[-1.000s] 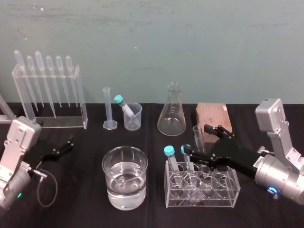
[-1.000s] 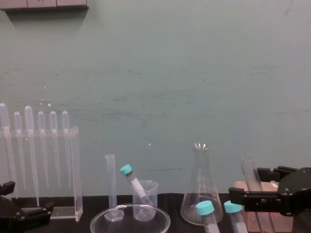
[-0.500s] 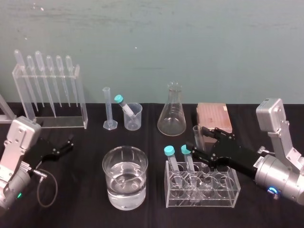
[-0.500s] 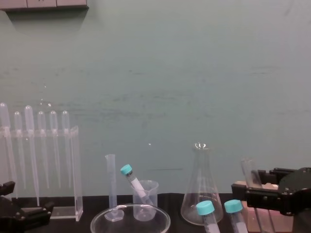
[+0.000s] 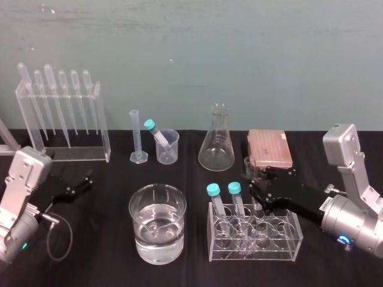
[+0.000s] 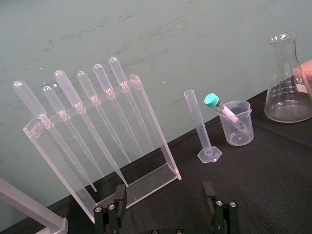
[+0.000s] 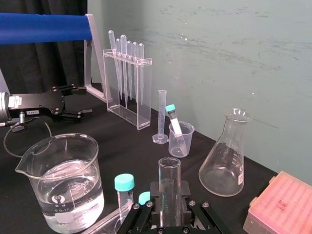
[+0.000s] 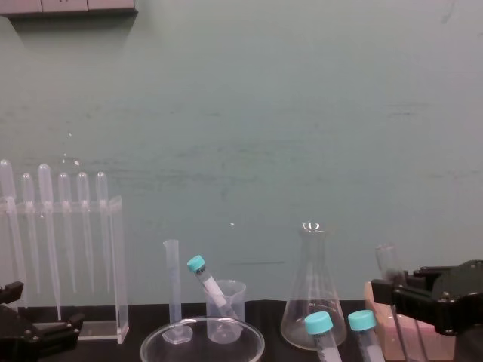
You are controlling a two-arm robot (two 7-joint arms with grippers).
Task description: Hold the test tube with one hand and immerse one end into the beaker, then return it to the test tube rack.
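currently: right gripper [image 7: 169, 190], fingers drawn narrow and clamped on the test tube [image 7: 169, 171] partway down its length. the tube stands upright, with its open mouth above the fingers. its lower part drops below them into a back slot of the test tube rack [image 5: 281, 242], a clear acrylic block of round holes directly beneath the gripper. whether the tube's foot rests on the rack floor cannot be told. two teal-capped tubes [image 5: 213, 190] stand in the rack just past the fingertips. beaker [image 5: 157, 251], part filled with clear liquid, sits farther out beyond the fingertips, past the capped tubes and apart from the rack. salmon-pink block [image 5: 269, 148] lies behind the gripper, conical flask [image 5: 216, 143] near it. left gripper [image 6: 165, 214] is parked across the beaker from the right one, fingers spread wide, nothing between them. step judged: the pick-up, tube gripped but not yet out of its slot, dipping not begun. next move calls for a straight vertical lift until the tube's foot clears the rack top and neighbouring caps. then comes a level carry to the beaker and a slow descent inside its rim.
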